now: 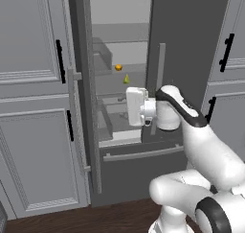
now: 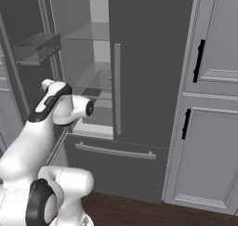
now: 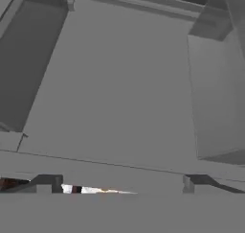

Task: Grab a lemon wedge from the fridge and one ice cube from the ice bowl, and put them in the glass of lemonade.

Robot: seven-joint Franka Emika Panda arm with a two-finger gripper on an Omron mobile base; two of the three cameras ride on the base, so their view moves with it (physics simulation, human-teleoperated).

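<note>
The white arm rises from its base in a tight fold: the lower link bulges out near the floor, the upper link slopes up to a dark-banded elbow, and the wrist end turns left toward the open fridge door. The wrist ends in a boxy white hand held at mid height. From the camera on the hand, the gripper shows two small dark fingertips set wide apart, the jaws spread with nothing between them.
</note>
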